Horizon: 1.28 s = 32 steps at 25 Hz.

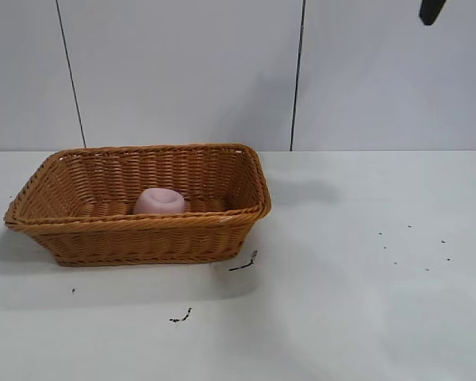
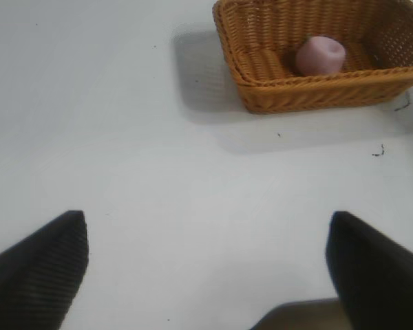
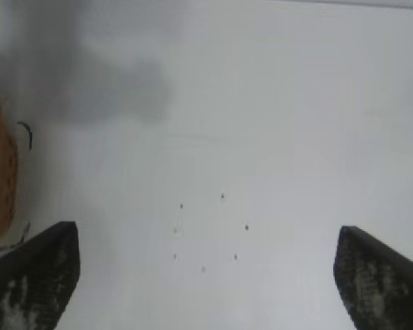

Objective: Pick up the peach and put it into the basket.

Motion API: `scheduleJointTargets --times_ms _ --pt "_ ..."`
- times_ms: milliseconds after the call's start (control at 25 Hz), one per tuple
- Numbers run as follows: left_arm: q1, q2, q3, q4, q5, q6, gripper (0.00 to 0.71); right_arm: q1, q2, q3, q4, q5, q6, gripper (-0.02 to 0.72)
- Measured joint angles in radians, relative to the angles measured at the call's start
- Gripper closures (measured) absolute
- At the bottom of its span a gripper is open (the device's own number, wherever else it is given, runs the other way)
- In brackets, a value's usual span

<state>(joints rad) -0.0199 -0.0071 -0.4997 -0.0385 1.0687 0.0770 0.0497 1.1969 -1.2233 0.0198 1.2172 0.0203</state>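
One peach (image 1: 159, 201) — dull pink, matte, dimpled — lay inside the one woven wicker basket (image 1: 103, 230), flared under its braided rim, on the white bench (image 1: 357, 302). Dark specks (image 1: 412, 246) dotted the bench nearby. My left pincer (image 2: 206, 254) and right pincer (image 3: 206, 268) hung spread wide, holding nothing.

The peach (image 1: 159, 202), a dull pink, matte, rounded lump with a dimpled top, lies inside the basket (image 1: 143, 238) on its floor, near the middle and close to the front wall. The basket is a rectangular orange-brown wicker one with flared sides and a braided rim, standing upright on the left part of the white table.
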Motion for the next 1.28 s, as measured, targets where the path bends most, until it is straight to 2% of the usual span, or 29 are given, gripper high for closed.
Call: scheduleJointTargets --times_ms 120,280,440,600,1000,1280 --pt "0.0 0.0 0.0 0.0 0.0 0.0 0.018 0.0 -0.187 0.177 -0.007 -0.011 0.01 0.014" --pt "0.0 0.0 0.0 0.0 0.0 0.0 0.018 0.0 -0.444 0.386 -0.02 -0.097 0.009 0.014" --pt "0.0 0.0 0.0 0.0 0.0 0.0 0.018 0.001 -0.673 0.56 -0.02 -0.171 -0.02 0.014" --pt "0.0 0.0 0.0 0.0 0.0 0.0 0.018 0.001 -0.861 0.706 -0.02 -0.184 -0.033 0.014" --pt "0.0 0.0 0.0 0.0 0.0 0.0 0.018 0.001 -1.179 0.724 -0.02 -0.2 -0.033 0.014" --pt "0.0 0.0 0.0 0.0 0.0 0.0 0.018 0.001 -1.202 0.724 -0.02 -0.204 -0.033 0.014"
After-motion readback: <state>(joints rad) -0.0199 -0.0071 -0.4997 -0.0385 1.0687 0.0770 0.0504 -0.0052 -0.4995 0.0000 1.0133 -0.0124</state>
